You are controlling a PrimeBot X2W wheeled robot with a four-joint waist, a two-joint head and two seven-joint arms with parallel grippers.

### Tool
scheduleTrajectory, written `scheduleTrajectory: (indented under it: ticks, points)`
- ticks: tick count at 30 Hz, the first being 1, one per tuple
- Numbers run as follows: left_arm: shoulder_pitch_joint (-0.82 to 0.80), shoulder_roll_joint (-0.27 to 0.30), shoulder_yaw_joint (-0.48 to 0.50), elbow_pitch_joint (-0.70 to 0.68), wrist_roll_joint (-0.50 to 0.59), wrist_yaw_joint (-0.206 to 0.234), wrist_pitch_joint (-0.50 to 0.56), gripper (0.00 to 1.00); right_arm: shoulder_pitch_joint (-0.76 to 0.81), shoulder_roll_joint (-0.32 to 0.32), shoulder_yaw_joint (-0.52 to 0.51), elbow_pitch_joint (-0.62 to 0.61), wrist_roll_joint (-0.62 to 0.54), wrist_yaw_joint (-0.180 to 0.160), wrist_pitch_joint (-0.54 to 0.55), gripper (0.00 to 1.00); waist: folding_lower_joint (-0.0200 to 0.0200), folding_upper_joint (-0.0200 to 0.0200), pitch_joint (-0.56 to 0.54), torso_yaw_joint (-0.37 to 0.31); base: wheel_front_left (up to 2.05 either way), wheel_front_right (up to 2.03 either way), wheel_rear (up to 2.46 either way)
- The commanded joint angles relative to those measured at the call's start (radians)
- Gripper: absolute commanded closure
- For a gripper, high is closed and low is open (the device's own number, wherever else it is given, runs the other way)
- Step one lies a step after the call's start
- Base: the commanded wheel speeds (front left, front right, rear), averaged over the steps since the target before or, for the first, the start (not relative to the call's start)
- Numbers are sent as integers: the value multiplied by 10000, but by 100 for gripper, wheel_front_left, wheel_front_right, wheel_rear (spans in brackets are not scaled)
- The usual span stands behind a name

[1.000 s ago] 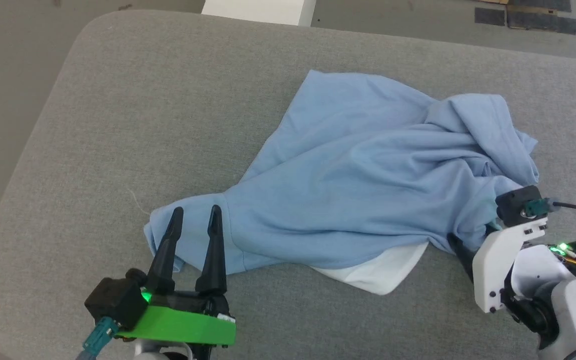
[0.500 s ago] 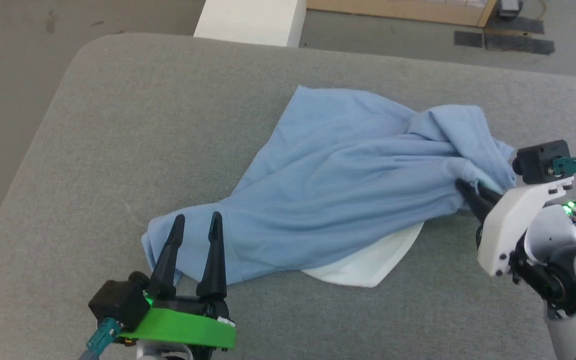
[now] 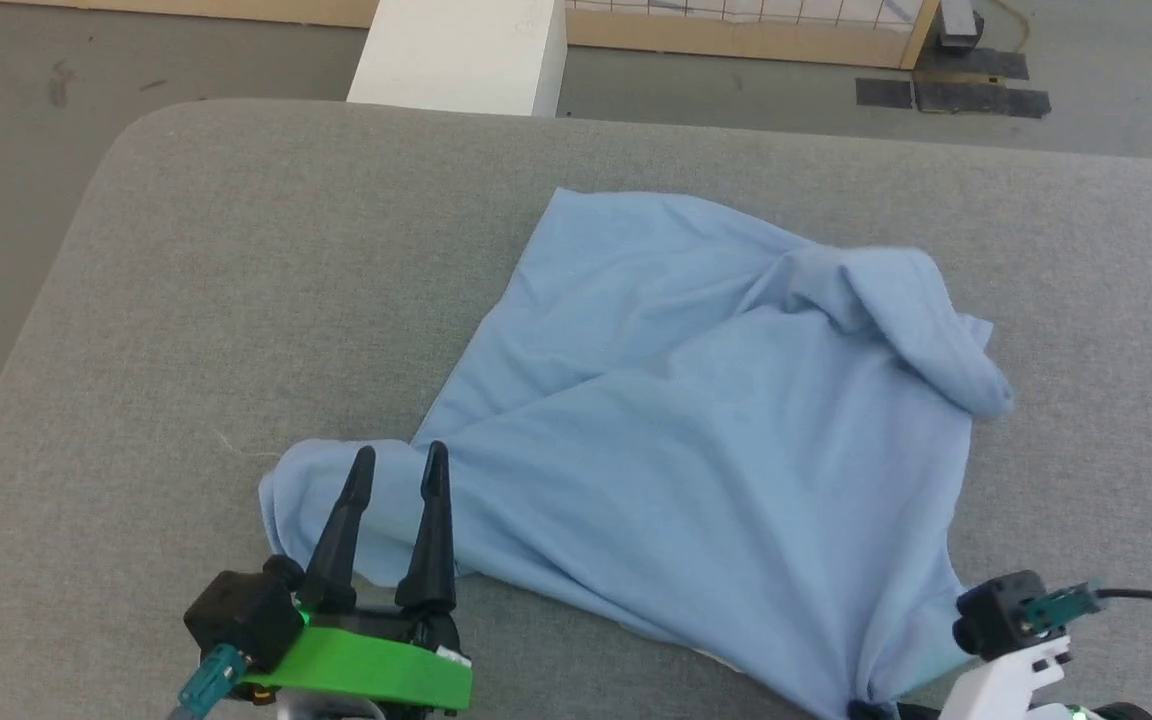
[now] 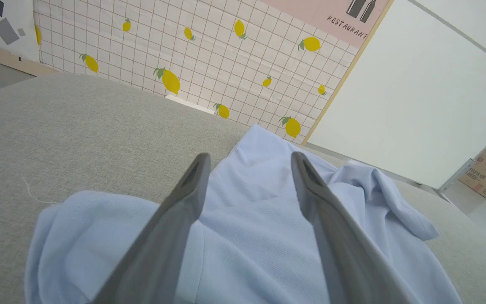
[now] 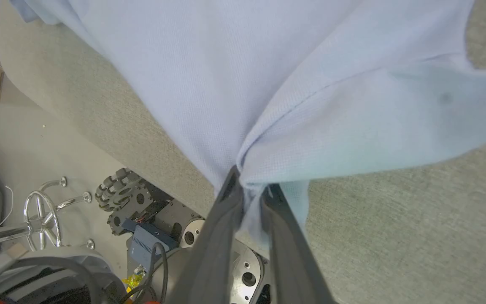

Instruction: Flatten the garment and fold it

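The garment (image 3: 716, 440) lies rumpled on the grey table (image 3: 236, 250), one corner bunched at the table's near edge, pinched by the right gripper (image 5: 249, 181) (left gripper (image 3: 399, 453) spread, table's near-left).

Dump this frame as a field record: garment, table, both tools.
garment: light blue, crumpled, unfolded, lying on the table
table: grey fabric-covered top
left tool: open, over the garment's bunched near-left end; contact unclear
right tool: shut on a gathered fold at the garment's near-right corner, by the table's near edge
task state: not yet flat, not yet folded
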Motion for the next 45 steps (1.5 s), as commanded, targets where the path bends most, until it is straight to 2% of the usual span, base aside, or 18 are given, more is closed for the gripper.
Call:
scheduleTrajectory:
  ticks: [1,5,8,14,17,20,24,31,36,37,38,39,40,45]
  points:
    - [-50,-26,19,49,-34,-75,-38,0,-58,-27,120,155,-230,-13,-280,0,0,0,60,10,0,0,0]
    - [-71,-26,98,63,0,-95,-38,0,-258,105,297,271,-145,-13,-431,0,0,0,90,-33,0,0,0]
    - [-40,-26,123,80,-19,-98,-38,0,-510,-58,151,-302,169,-13,-79,0,0,0,85,-71,0,0,0]
    - [-37,-26,32,56,-156,-59,-38,0,-1345,367,-1350,-2077,1069,-13,761,0,0,0,152,-91,0,0,0]
    - [-96,-26,-18,19,-183,-62,-38,0,-2012,626,-2428,-2529,909,-13,876,0,0,0,272,-17,0,0,0]
    - [-184,-26,-69,-4,-184,-71,-38,0,-2679,867,-3360,-2474,557,-13,623,0,0,0,442,99,0,0,0]
    - [-324,-26,-143,-17,-154,-69,-38,0,-3159,486,-3648,-1636,-576,-13,67,0,0,0,736,294,0,0,0]
    - [-648,-26,-303,18,-153,-88,-38,0,-3515,-579,-2122,971,-1826,-13,-912,0,0,0,1240,666,0,0,0]
    - [-748,-26,-381,103,-184,-81,-38,0,-3968,-749,-1256,2825,-2126,-13,-1270,0,0,0,1323,865,0,0,0]
    - [-747,-26,-388,126,-187,-73,-38,0,-4054,-688,-1256,3110,-2136,-13,-1351,2,0,0,1309,903,0,0,0]
    - [-744,-26,-392,137,-196,-66,-38,0,-4106,-681,-1254,3281,-2183,-13,-1414,58,0,0,1295,939,0,0,0]
    - [-733,-26,-382,136,-214,-52,-38,0,-4171,-705,-1237,3423,-2227,-13,-1464,81,0,0,1274,969,0,0,0]
    - [-714,-26,-363,128,-230,-41,-38,0,-4251,-716,-1277,3484,-2195,-13,-1536,100,0,0,1247,992,0,0,0]
    - [-611,-26,-321,95,-224,-42,-38,0,-4751,-1075,-1573,2999,-1965,-13,-1625,100,0,0,1205,1049,0,0,0]
